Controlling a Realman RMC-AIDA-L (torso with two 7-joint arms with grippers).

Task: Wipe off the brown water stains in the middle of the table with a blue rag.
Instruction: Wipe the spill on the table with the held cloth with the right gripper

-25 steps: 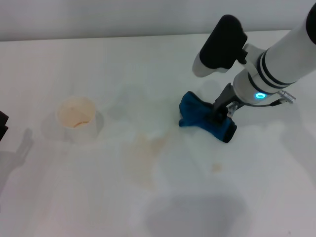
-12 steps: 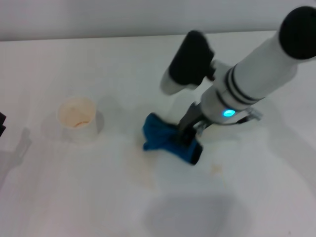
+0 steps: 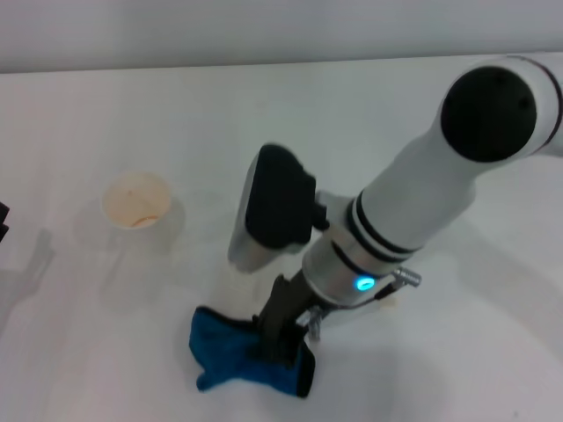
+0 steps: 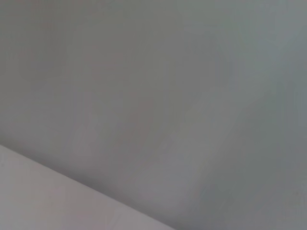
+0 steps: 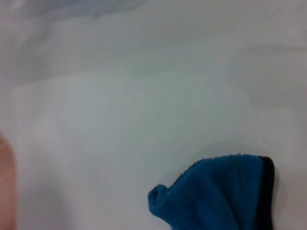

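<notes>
Plain white table [image 3: 132,105], pale wall behind

White table [image 3: 106,105] fills the scene; a white cup [image 3: 135,205] with brownish residue inside stands on it at the left, and a crumpled blue rag [image 3: 233,356] with black trim lies on the near middle, well apart from the cup

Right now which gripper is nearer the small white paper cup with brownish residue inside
Right. The right gripper, shut on the blue rag, sits on the table nearer the robot than the white cup and to its right. The left gripper is out of view.
</notes>
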